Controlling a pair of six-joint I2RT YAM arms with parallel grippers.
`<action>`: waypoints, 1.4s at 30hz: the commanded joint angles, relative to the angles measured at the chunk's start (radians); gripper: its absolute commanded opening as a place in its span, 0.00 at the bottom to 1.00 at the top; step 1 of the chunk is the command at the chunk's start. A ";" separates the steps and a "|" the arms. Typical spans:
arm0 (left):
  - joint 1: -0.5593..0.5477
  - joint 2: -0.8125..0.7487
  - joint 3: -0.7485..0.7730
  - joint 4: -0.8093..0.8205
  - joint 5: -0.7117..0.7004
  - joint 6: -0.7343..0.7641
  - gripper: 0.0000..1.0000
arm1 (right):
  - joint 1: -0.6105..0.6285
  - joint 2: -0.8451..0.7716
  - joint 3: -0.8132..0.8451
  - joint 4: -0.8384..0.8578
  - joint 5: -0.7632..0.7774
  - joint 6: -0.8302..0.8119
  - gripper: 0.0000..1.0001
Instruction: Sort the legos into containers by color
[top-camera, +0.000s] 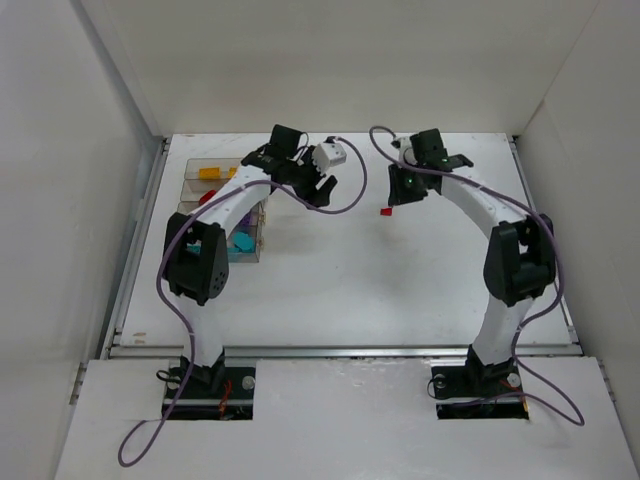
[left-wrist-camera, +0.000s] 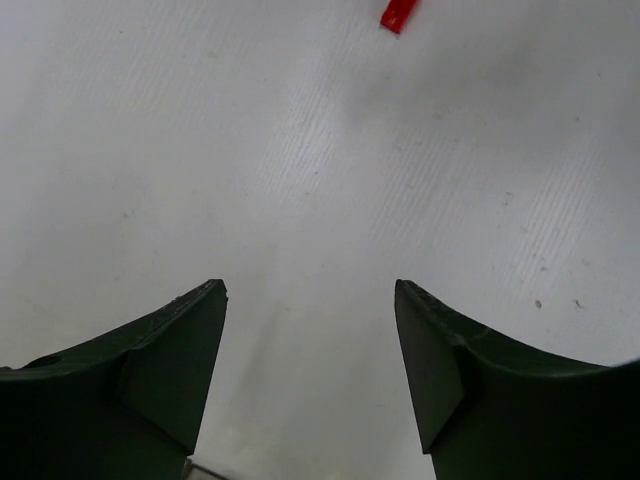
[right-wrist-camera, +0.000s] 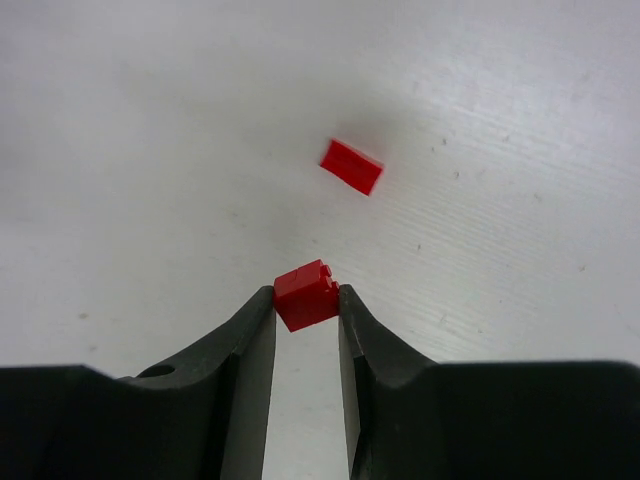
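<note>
- My right gripper (right-wrist-camera: 307, 289) was clamped on a red brick (right-wrist-camera: 304, 300), pinched between the very tips of the two fingers. The jaws stood only as far apart as the brick is wide.
- The grip was out at the fingertips, I judged, because the brick is small and had lain flat on the table (right-wrist-camera: 150, 120). A deeper hold would have put the fingers into the surface.
- From the wrist view I could tell that the held brick was well clear of the table.
- A second red brick (right-wrist-camera: 351, 166) lay loose on the table just beyond my fingertips, apart from the held one and untouched.
- My left gripper (left-wrist-camera: 310, 290) was released, its fingers spread wide over bare table with nothing between them.
- It was moving. The only brick in its view was a red one (left-wrist-camera: 397, 14) at the far edge.
- The containers (top-camera: 190, 185) sat at the left side of the table under my left arm, well apart from the right gripper.
- They already held a yellow piece (top-camera: 210, 172) in the farthest bin and cyan pieces (top-camera: 240, 245) in the nearest, so the red brick had to cross to that side.
</note>
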 joint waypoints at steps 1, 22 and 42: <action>0.003 -0.169 0.043 -0.091 0.097 0.229 0.66 | -0.025 -0.114 0.134 -0.033 -0.133 0.042 0.00; -0.129 -0.678 -0.491 0.757 0.012 0.499 0.84 | 0.053 -0.366 0.211 0.335 -0.703 0.464 0.00; -0.181 -0.706 -0.518 0.791 0.074 0.517 0.39 | 0.175 -0.348 0.164 0.371 -0.672 0.523 0.00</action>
